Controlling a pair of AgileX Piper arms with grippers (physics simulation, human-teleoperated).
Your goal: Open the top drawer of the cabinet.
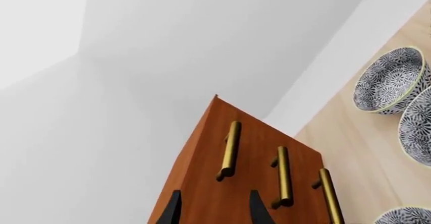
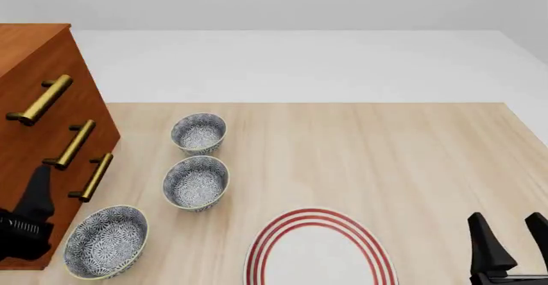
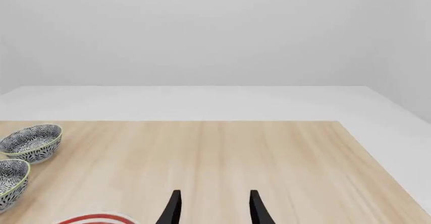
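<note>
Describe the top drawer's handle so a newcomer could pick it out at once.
Find the reddish-brown cabinet at the table's left edge, beside three patterned bowls. Three brass bar handles run down its front. The top drawer's handle is the uppermost, nearest the cabinet's top edge and farthest from the tabletop.

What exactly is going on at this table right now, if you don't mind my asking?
The left gripper is open and facing the front of the cabinet, short of the top drawer and its brass handle. All three drawers look shut. The right gripper waits open over the table, near the red-ringed plate. Three patterned bowls stand beside the cabinet.
</note>
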